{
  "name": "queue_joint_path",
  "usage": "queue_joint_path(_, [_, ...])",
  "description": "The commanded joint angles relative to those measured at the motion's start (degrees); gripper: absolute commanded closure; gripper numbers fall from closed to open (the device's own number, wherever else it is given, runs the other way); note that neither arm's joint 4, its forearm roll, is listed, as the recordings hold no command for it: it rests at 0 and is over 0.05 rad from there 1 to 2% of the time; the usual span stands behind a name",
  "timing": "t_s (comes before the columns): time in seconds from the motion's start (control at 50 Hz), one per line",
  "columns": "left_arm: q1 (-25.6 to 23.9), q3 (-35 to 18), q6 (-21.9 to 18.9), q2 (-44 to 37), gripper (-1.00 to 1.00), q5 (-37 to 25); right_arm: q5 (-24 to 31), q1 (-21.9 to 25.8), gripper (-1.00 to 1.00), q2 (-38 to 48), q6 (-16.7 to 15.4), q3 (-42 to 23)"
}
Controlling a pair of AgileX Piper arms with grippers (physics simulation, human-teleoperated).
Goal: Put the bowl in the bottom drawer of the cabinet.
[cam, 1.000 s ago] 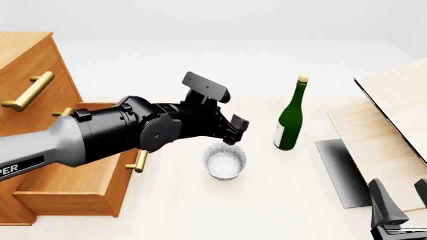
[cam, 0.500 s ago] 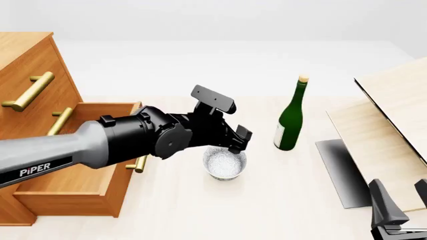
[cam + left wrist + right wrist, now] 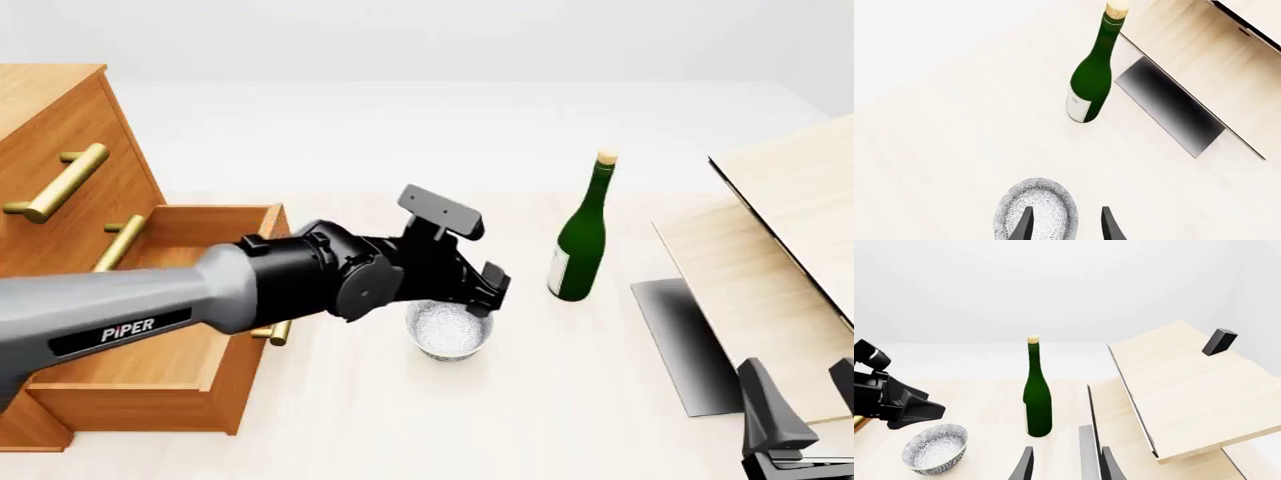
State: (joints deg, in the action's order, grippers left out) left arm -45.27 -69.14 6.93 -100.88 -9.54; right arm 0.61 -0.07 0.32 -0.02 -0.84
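The speckled white-grey bowl (image 3: 450, 330) stands on the table just right of the open bottom drawer (image 3: 120, 365) of the orange-brown cabinet (image 3: 54, 120). My left gripper (image 3: 487, 288) hangs over the bowl's far right rim, tilted downward. In the left wrist view this gripper (image 3: 1066, 227) is open, with one finger over the inside of the bowl (image 3: 1035, 212) and the other outside its rim. My right gripper (image 3: 805, 400) stays open at the table's near right corner, away from the bowl (image 3: 935, 447).
A green wine bottle (image 3: 581, 235) stands upright right of the bowl, beyond it. Pale wood boards with a dark edge (image 3: 787, 230) and a dark grey slab (image 3: 681, 340) fill the right side. The drawer's brass handle (image 3: 278, 325) juts toward the bowl.
My left arm has reached further right and lowered, bringing its gripper from above and behind the bowl down onto the bowl's rim. Bowl and right arm have not moved.
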Motion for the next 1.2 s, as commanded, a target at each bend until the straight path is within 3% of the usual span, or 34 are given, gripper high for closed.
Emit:
queue_joint_path(0.02, [0.22, -0.51, 0.5, -2.58, -1.0, 1.05, 0.0, 0.0, -1.0, 0.0, 0.01, 0.0])
queue_joint_path(1.2, [0.03, -1.39, 5.56, -11.2, -1.0, 6.08, 0.0, -0.01, -1.0, 0.0, 0.0, 0.0])
